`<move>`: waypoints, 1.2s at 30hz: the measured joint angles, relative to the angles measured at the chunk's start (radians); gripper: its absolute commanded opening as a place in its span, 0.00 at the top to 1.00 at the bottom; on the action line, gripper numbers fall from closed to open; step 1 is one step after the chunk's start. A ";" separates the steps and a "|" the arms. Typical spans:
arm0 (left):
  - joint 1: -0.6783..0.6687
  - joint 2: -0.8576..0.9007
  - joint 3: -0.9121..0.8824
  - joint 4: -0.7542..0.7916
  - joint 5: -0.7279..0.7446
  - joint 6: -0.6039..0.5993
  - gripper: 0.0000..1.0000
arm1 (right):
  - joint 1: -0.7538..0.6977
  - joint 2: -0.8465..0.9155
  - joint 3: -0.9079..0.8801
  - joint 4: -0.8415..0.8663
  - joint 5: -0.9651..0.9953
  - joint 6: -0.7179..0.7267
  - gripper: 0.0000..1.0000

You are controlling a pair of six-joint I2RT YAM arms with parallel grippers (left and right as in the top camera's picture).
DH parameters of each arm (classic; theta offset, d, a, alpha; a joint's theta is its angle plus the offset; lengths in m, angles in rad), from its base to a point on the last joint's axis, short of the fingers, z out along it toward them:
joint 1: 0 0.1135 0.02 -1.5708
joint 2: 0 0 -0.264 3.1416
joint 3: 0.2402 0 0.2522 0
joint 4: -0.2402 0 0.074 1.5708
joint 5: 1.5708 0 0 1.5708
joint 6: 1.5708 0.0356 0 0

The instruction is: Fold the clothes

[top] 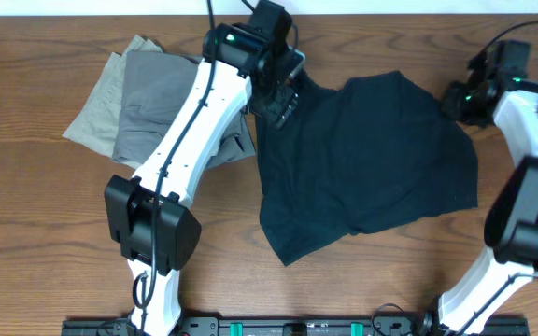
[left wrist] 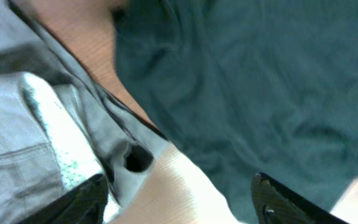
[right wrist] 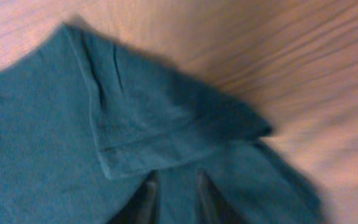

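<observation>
Overhead: my left arm point(top: 194, 131) reaches from the bottom up to top centre. The left gripper point(top: 276, 101) is raised over the upper-left edge of the dark garment point(top: 372, 168), which sprawls mid-table point(top: 26, 233). The grey piece point(top: 157, 98) and khaki piece point(top: 92, 117) sit upper left. The right arm point(top: 530, 187) curls up the right edge, with the right gripper point(top: 458, 98) at the garment's upper-right corner.

Left wrist: fingers point(left wrist: 86, 199) are spread wide and hold nothing, with bare wood between them. Grey piece left, garment right.

Right wrist: fingers point(right wrist: 146, 198) are a narrow gap apart with garment in it. Honestly can't tell if they're pinching.

Overhead looks straight down; both wrist views close over dark garment point(top: 372, 159).
</observation>
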 measured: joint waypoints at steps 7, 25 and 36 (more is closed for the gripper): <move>-0.048 0.000 -0.019 -0.033 0.004 0.000 0.31 | 0.022 0.143 0.000 0.092 -0.114 0.038 0.94; -0.109 0.000 -0.298 0.104 0.008 -0.003 0.29 | -0.023 0.217 0.024 0.416 0.171 0.233 0.88; -0.109 0.000 -0.370 0.263 0.010 -0.026 0.24 | -0.036 0.014 0.028 0.138 0.053 0.103 0.67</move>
